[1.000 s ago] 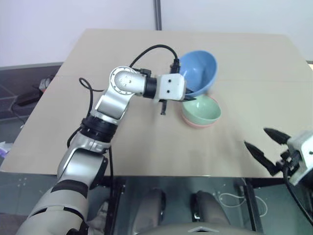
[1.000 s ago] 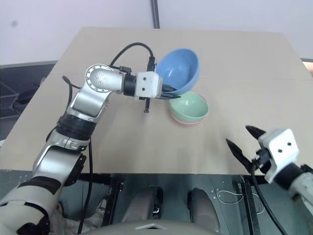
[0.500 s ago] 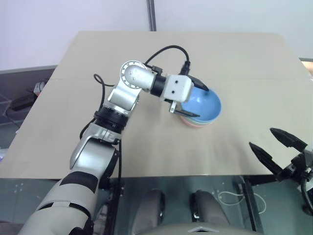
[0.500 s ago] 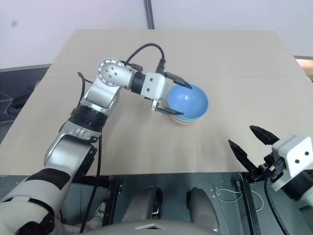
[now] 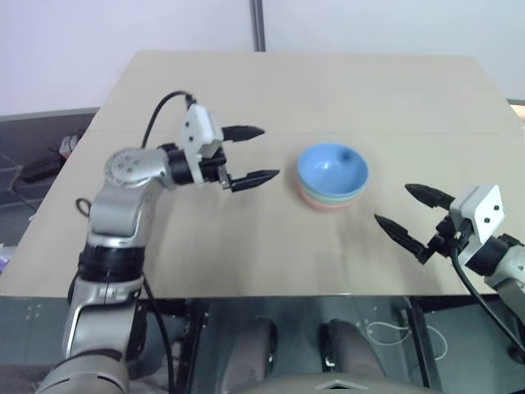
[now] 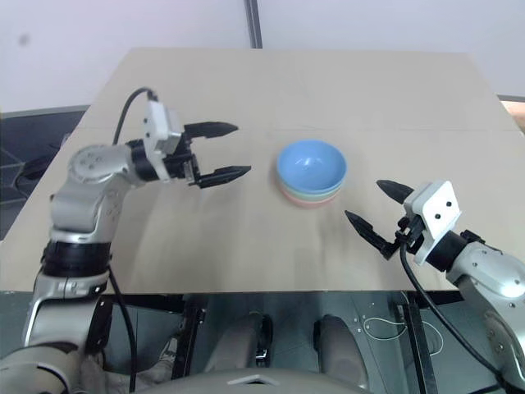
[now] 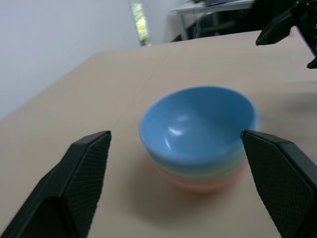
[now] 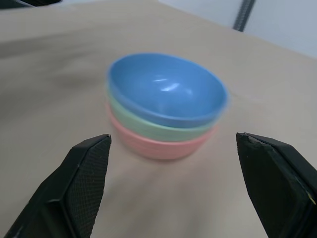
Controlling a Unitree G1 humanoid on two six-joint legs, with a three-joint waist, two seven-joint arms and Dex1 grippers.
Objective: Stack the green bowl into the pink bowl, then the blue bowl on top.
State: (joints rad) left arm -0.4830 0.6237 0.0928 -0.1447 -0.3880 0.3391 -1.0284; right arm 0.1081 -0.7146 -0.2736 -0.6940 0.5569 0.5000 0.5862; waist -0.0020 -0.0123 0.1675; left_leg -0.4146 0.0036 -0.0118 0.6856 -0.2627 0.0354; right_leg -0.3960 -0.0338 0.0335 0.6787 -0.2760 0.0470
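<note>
from my seat the stacking looks finished: the blue bowl (image 5: 332,167) sits nested on the green bowl (image 8: 148,125), which sits in the pink bowl (image 8: 159,145), all three in one tidy pile near the middle of the worktop (image 5: 394,90), upright and level as far as i can judge. my left gripper (image 5: 250,153) hangs off to the left of the pile, well apart from it, pointing roughly at it with its fingers spread wide and nothing between them. my right gripper (image 5: 404,217) is on the other side, near the front edge of the worktop, also aimed at the pile, fingers wide apart and empty. both wrist views look straight at the stack between the open fingers, with clear worktop all round the pink base. so i read this as the last step, the blue bowl placed and let go. what i'd want next is only a check that the blue bowl is seated evenly, then to draw both arms away without brushing the rim; a knock from either side could slide the whole pile.
</note>
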